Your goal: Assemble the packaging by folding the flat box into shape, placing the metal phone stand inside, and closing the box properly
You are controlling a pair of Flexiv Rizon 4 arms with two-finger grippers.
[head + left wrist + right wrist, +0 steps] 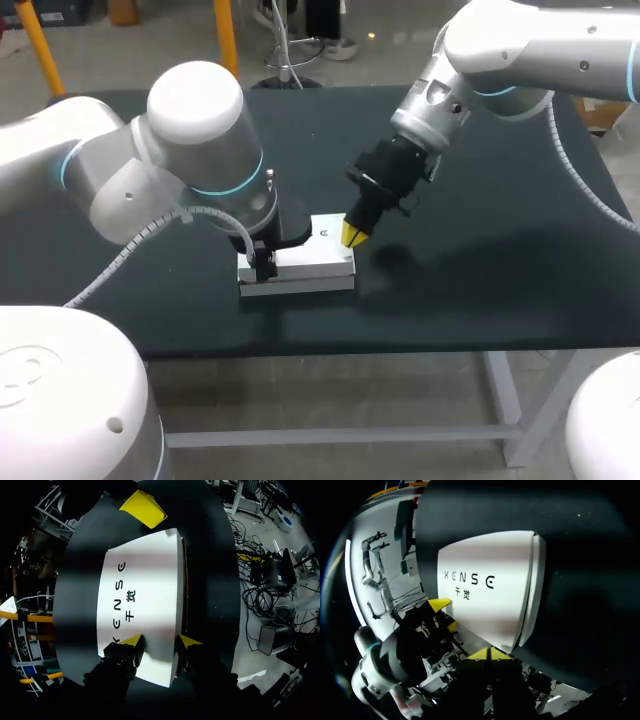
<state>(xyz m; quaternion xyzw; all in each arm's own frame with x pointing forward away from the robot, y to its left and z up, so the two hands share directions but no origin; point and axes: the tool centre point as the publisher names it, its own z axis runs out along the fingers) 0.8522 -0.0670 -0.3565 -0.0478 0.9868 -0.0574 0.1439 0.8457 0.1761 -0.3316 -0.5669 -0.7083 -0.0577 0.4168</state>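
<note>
The jaws of the right gripper (490, 654) are pinched together with nothing between them. The two yellow tips meet in a single point at the edge of the white box (490, 585) just ahead. I read that as a blunt poker, better suited to pressing a panel down than to gripping.

The left gripper (161, 641) has its jaws moderately apart and holds nothing. One yellow tip rests on the box's top face, and the other sits just past the edge, beside a thin dark seam (183, 580) that runs along that side. This looks like a steadying hold, pinning the box to the table (480, 250) so that a push from the other end cannot slide it.

Seen from above, the box lies flat toward the table's front edge. The left gripper is over its left end and the right gripper at its right end, so the arms work from opposite ends.

The box is already folded into shape with its lid down, so the task looks close to finished. Whether the lid is fully tucked along that seam I cannot tell. The metal phone stand is nowhere in sight; it may be inside, but nothing shows it. The next move probably calls for a firm, square press along the edge, since an off-centre push could skew the lid.
</note>
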